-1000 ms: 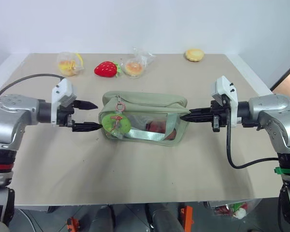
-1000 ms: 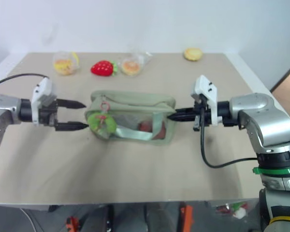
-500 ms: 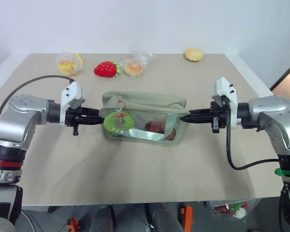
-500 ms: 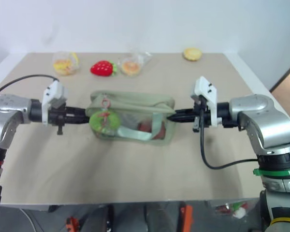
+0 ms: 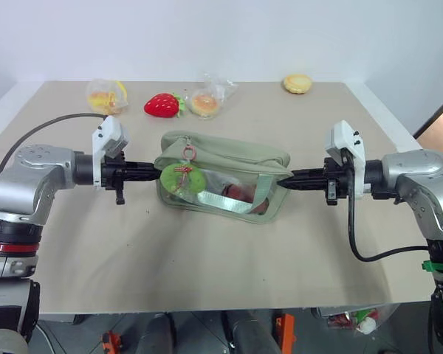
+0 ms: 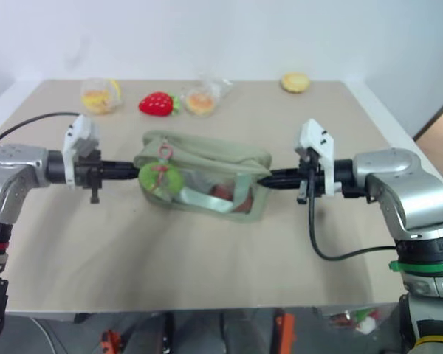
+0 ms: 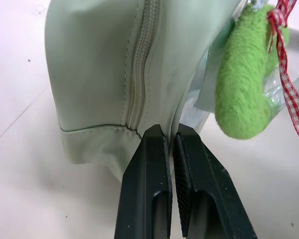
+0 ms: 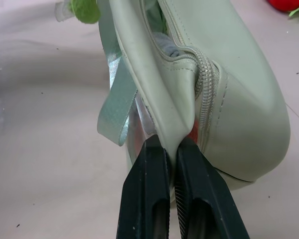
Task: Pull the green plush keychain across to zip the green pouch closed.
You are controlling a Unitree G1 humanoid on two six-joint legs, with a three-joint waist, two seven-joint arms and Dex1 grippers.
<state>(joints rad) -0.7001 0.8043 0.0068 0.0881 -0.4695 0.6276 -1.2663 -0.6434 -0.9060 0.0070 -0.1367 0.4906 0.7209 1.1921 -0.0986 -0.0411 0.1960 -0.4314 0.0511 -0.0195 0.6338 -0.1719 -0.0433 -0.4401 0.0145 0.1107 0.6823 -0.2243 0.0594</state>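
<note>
The green pouch (image 5: pixel 229 166) lies in the middle of the table, its clear window side facing me and a red item showing inside. The green plush keychain (image 5: pixel 181 178) hangs from a reddish clasp over the pouch's front at its left end. My left gripper (image 5: pixel 156 175) points right and is shut on the pouch's left end; the left wrist view has its fingertips (image 7: pixel 154 142) pinching the seam beside the keychain (image 7: pixel 239 89). My right gripper (image 5: pixel 282 182) points left and is shut on a fold of fabric at the pouch's right end (image 8: pixel 239 99).
Along the table's far edge lie a red plush strawberry (image 5: pixel 162 105), two clear bags of toy food (image 5: pixel 105 96) (image 5: pixel 207 102) and a small tart (image 5: pixel 297 82). A black cable (image 5: pixel 362 251) loops below my right wrist.
My left gripper went from open to shut and closed on the pouch's left end. The pouch's left end has shifted and tilted a little. The right gripper kept its hold.
</note>
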